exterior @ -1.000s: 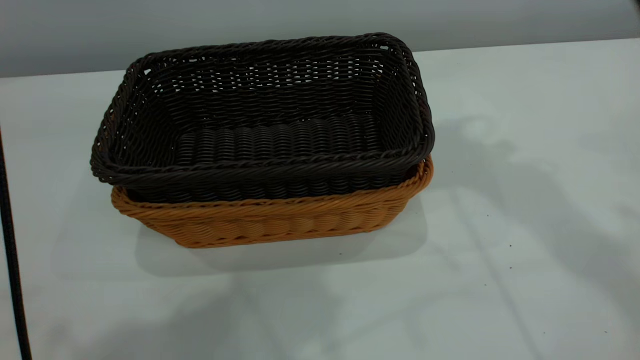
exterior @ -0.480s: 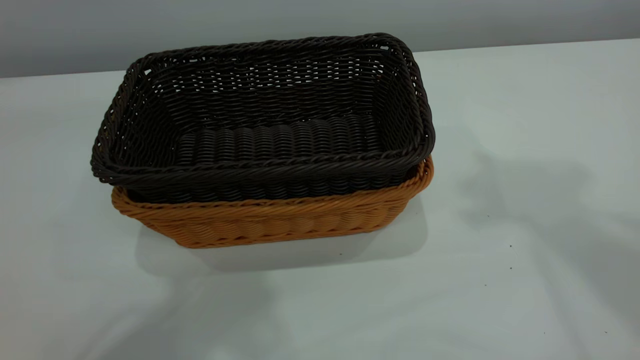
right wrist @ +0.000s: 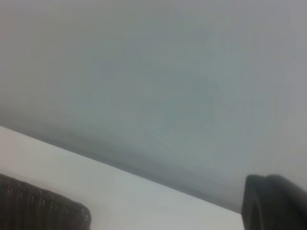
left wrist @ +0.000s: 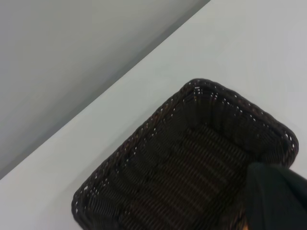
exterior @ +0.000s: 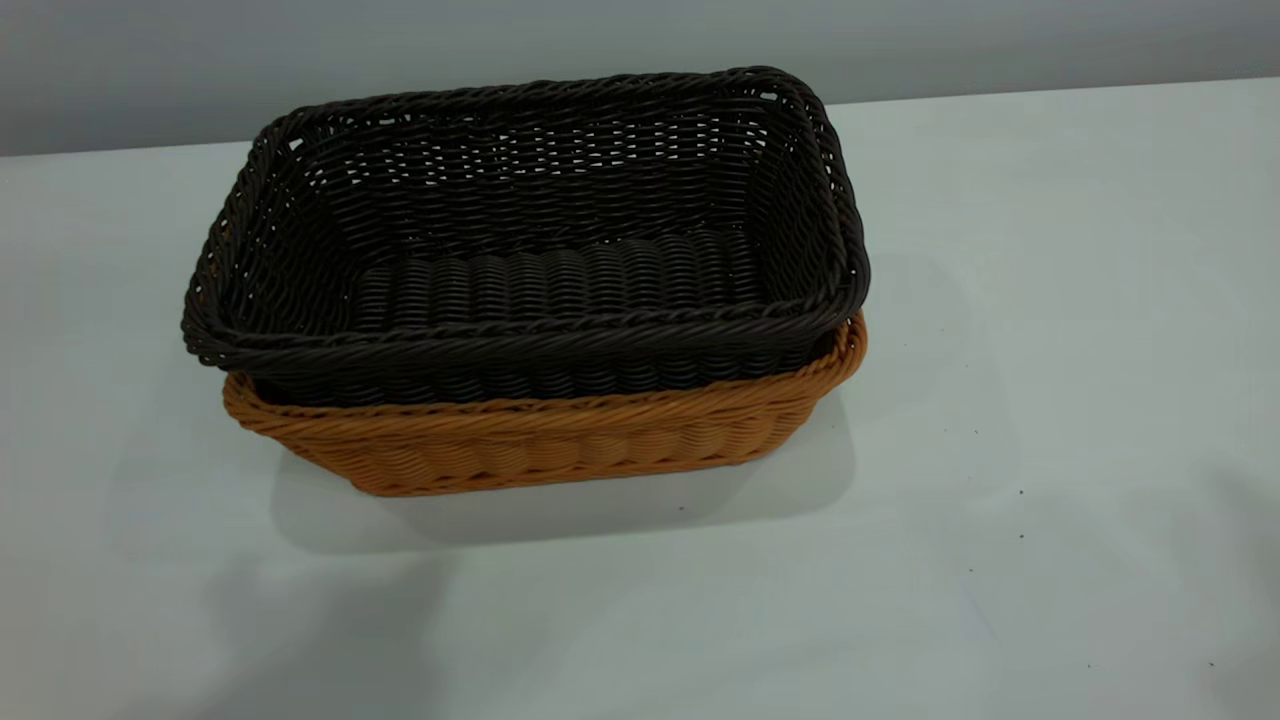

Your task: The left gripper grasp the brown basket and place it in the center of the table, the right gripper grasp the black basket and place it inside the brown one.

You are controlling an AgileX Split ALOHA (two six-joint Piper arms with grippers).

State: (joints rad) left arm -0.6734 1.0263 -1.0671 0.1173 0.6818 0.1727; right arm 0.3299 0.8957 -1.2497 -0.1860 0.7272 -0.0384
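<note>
1. You see neither gripper in the exterior view. In the left wrist view a black part of the left gripper (left wrist: 276, 196) shows at one corner, in front of a corner of the black basket (left wrist: 192, 167); you cannot tell how its fingers stand.
2. In the right wrist view a dark rounded part of the right gripper (right wrist: 276, 203) shows at the frame's edge, well apart from the black basket's rim (right wrist: 43, 208); you cannot tell its finger state either. Neither gripper touches a basket in any view.
3. You find the black basket (exterior: 520, 240) nested inside the brown basket (exterior: 540, 440). Its braided rim stands above the brown rim all the way round, and it overhangs the brown rim slightly at the left end.
4. The long axes of both baskets lie the same way, running left to right across the exterior view, with the right end turned slightly away from the camera. Both sit upright, open side up.
5. The black basket holds nothing; you see its ribbed floor through the opening.
6. The brown basket rests on the table (exterior: 1050, 400), left of the middle of the exterior view, nearer the table's far edge than its near one.
7. Around the brown basket you see only a few tiny dark specks (exterior: 1021, 491) on the table to its right, and a grey wall (exterior: 640, 40) behind the far edge.
</note>
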